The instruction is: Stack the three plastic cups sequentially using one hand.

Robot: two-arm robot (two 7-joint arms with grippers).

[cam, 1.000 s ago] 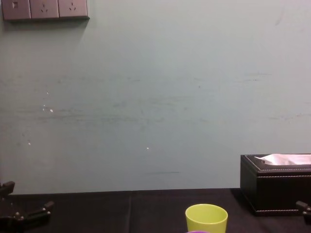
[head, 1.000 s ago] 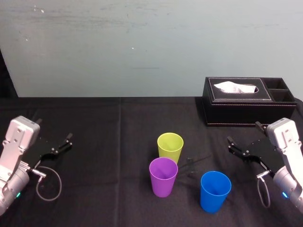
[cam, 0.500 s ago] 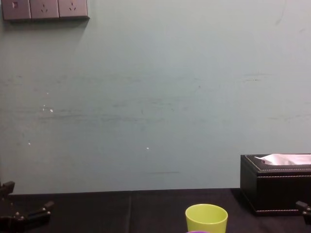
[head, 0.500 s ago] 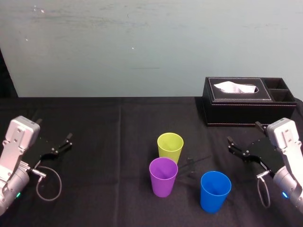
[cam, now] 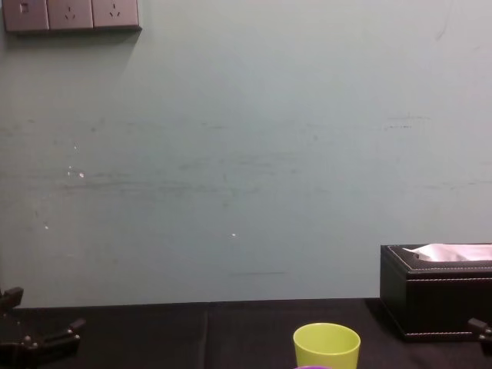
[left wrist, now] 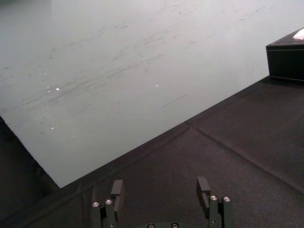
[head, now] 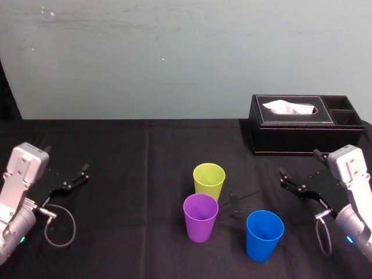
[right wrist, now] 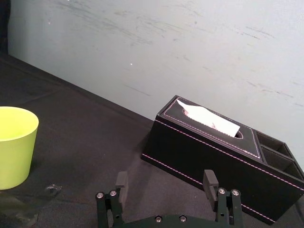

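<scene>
At the left edge of the black-clothed table (head: 128, 174), the left gripper (head: 66, 159) hangs low on its silver-and-white arm, its two black fingers spread wide with nothing between them. Toward the middle stand the three cups, all upright, mouths up, none nested. The purple tapered plastic cup (head: 200, 217) is second nearest the robot. The lime-green tapered plastic cup (head: 208, 180) is just behind it and slightly to the right, so close that I cannot tell whether they touch. The bright blue tapered plastic cup (head: 264, 234) stands apart, to the right of the purple one. Farther right, the right gripper (head: 299, 163) hovers near the blue cup but clear of it, fingers likewise wide apart and empty. Behind it, by the pale wall, sits a black stitched tissue box (head: 305, 124) with a white tissue poking out.
</scene>
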